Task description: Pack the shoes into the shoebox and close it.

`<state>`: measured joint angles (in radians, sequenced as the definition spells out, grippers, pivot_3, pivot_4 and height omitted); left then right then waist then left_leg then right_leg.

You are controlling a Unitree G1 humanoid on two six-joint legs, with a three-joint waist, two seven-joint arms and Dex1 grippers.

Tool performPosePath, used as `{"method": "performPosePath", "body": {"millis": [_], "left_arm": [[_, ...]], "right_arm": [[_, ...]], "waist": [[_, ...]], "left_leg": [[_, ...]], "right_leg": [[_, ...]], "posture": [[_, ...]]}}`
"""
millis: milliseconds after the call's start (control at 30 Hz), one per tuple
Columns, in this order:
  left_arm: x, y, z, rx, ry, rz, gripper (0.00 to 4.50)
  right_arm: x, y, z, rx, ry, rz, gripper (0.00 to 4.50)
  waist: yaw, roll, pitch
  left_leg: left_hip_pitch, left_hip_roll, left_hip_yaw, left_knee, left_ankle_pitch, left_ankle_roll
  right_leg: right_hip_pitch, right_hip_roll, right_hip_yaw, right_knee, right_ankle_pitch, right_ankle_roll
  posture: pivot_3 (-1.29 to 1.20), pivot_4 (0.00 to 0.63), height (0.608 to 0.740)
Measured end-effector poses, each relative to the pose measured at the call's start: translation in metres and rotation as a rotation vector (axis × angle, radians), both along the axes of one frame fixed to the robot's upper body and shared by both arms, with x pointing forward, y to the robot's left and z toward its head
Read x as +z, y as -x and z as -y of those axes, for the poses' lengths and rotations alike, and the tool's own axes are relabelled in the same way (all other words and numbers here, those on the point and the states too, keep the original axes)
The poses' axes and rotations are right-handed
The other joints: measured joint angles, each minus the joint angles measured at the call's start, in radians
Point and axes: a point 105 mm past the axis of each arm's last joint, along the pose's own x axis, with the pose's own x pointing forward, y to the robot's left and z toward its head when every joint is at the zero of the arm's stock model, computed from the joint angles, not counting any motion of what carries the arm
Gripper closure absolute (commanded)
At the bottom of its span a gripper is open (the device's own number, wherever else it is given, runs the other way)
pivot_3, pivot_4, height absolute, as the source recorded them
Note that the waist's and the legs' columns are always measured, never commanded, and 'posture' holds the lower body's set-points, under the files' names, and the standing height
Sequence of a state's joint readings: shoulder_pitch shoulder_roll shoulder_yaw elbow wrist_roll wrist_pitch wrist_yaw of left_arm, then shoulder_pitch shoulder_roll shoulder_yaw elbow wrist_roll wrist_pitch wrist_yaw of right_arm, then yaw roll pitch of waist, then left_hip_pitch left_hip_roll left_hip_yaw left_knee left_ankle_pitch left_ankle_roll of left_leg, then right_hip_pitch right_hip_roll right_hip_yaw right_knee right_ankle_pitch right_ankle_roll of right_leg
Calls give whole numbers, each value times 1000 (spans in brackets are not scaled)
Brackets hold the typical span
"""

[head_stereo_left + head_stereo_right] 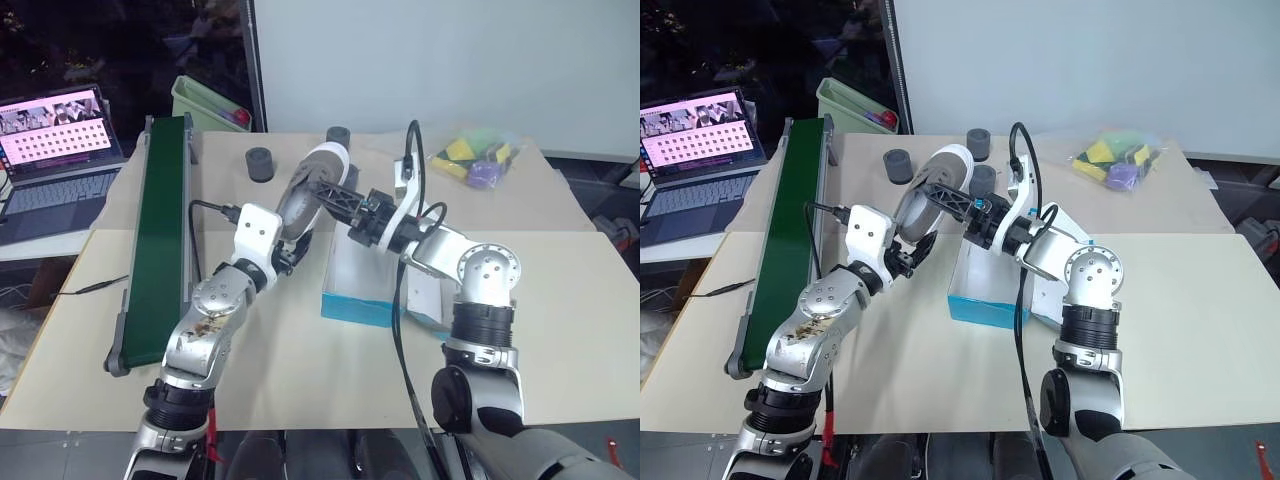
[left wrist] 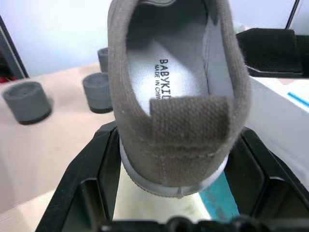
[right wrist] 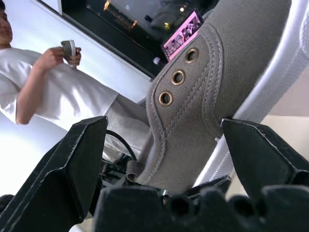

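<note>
A handover is under way above the shoebox (image 1: 355,300): the left pincer (image 2: 174,159) is clenched on the heel of a grey sneaker (image 1: 925,195). The right pincer (image 3: 166,159) stands spread wide around its upper, grasping nothing. Next, I judge, it must close before the left lets go.

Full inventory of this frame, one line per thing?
shoe: one, grey with white sole, held up above the table
shoebox: one, blue, table centre, under the right arm
cylinders: three, dark grey, far side of the table
conveyor: one, green, left edge of the table
bag of blocks: one, clear with yellow, green and purple pieces, far right
bin: one, pale green, behind the table
laptop: one, screen on, far left
person: one, white top, beyond the shoe
left tool: shut on shoe heel
right tool: open, astride the shoe
</note>
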<state>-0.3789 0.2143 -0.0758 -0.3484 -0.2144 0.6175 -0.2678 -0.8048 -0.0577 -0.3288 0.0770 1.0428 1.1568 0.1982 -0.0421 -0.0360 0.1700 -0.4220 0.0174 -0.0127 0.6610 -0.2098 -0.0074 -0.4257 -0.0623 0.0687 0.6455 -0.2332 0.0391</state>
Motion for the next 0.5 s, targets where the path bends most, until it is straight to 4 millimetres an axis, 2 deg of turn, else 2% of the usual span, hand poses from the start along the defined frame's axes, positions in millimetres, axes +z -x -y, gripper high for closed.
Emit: {"method": "performPosePath", "body": {"millis": [333,500], "left_arm": [[2,-2,-10,7,4,-10,1858],[17,-8,-29,57,-4,46,1858]], "right_arm": [[-3,2,1,-10,3,1,0],[-11,1,5,-25,27,-20,0]], "waist": [[-2,0,0],[-4,0,0]], "left_leg": [[0,0,0,0,0,0],[0,0,0,0,0,0]], "right_leg": [[0,0,0,0,0,0],[0,1,0,-1,0,0]], "posture": [[0,150,729],[0,150,729]]}}
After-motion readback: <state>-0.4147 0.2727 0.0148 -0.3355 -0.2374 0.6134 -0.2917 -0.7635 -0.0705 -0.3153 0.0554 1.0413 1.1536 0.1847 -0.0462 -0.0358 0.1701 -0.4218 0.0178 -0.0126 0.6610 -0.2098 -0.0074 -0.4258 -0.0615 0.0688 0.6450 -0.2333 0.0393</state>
